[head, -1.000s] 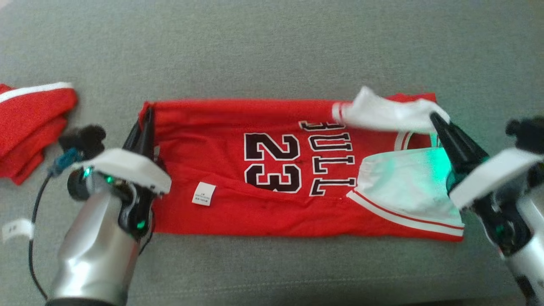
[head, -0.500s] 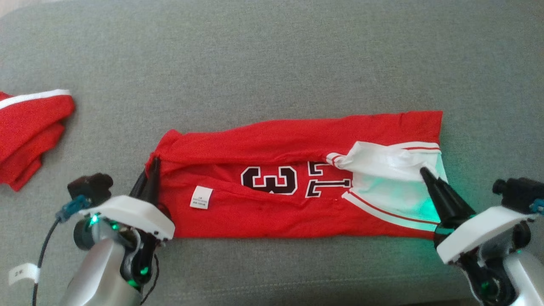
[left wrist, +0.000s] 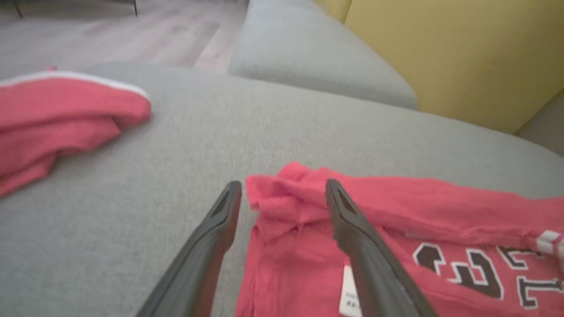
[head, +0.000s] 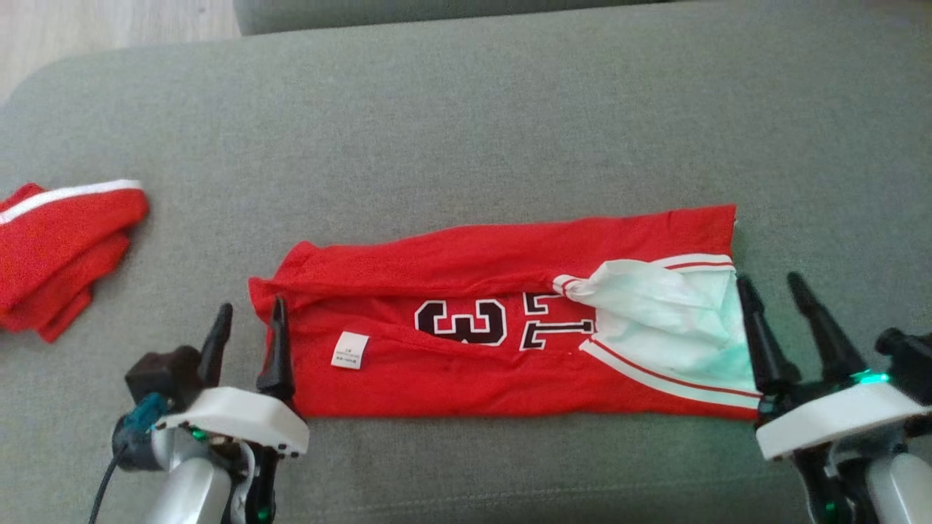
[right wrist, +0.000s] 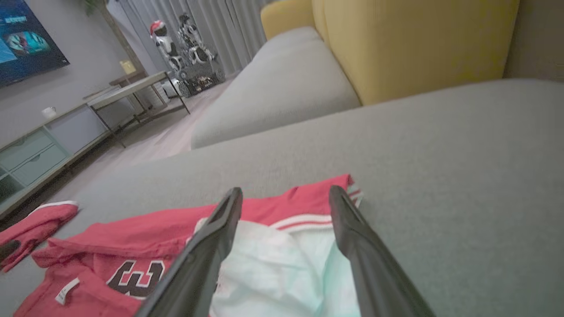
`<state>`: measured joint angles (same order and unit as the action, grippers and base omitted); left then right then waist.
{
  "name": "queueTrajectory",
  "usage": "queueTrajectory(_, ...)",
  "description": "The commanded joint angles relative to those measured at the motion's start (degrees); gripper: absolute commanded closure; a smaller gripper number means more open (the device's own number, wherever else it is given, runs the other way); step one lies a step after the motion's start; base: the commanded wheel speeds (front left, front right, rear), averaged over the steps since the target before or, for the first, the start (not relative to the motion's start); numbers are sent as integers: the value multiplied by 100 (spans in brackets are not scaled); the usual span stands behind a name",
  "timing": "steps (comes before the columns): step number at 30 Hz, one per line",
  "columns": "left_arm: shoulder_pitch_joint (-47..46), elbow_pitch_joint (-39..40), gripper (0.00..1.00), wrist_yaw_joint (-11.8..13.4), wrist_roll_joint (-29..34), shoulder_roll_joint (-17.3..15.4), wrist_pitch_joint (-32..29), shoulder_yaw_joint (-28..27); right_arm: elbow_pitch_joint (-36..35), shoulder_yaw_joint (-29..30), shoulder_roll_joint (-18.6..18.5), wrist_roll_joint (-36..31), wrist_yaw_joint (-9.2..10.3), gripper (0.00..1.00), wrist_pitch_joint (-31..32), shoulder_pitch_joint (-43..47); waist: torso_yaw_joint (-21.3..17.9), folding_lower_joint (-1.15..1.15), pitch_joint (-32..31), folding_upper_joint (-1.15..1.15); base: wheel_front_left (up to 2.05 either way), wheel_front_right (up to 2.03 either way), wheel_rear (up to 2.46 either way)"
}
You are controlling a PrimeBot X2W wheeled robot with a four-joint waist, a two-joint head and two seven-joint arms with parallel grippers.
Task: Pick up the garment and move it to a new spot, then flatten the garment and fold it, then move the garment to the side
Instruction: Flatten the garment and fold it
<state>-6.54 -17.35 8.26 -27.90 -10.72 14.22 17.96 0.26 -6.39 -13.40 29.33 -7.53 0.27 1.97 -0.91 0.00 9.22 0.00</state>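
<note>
Grey sofa seat (head: pixel 466 109) serves as the work surface. A yellow back cushion (right wrist: pixel 418 44) stands behind it, and a strip of wood floor (head: pixel 109 29) shows at the far left corner.

Garment (head: pixel 473 364): a red jersey lying flat on the seat, long axis left to right, between the two tools. Its far long edge is folded over toward the near side and covers the top of the black-and-white print, leaving a "3" and parts of letters readable. At the right end the white inside (head: pixel 655 306) is turned out, edged with red and white trim.

Second red cloth (head: pixel 58 240), with a white stripe, lies bunched at the left edge of the seat, well apart from the garment.

Left tool (head: pixel 252 306): fingers spread wide, nothing between them. One finger is over the garment's left edge, the other over bare seat just beside it. Contact with the cloth: cannot tell.

Right tool (head: pixel 769 280): fingers spread wide, nothing gripped. One finger is at the garment's right end by the white part, the other over bare seat beyond it.

White label (head: pixel 350 350) lies on the garment near its left end.
</note>
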Motion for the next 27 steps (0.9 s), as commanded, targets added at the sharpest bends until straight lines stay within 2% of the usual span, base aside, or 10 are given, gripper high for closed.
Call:
queueTrajectory(1,-90,404,0,66,141,-84,73,-278,-285,27,-5,-196,4,0,-143,-62,21,0,-79,0,0,0,0)
queueTrajectory(6,157,1086,0,166,622,-24,76,-359,-480,311,220,-870,4,0,-292,-63,65,0,-274,0,0,0,0)
queueTrajectory(11,416,1308,0,204,937,-55,77,-291,-505,382,351,-1336,4,0,-261,112,86,0,-488,0,0,0,0)
queueTrajectory(27,667,1255,0,211,1053,-37,77,-134,-419,372,448,-1608,4,0,-162,381,151,0,-633,0,0,0,0)
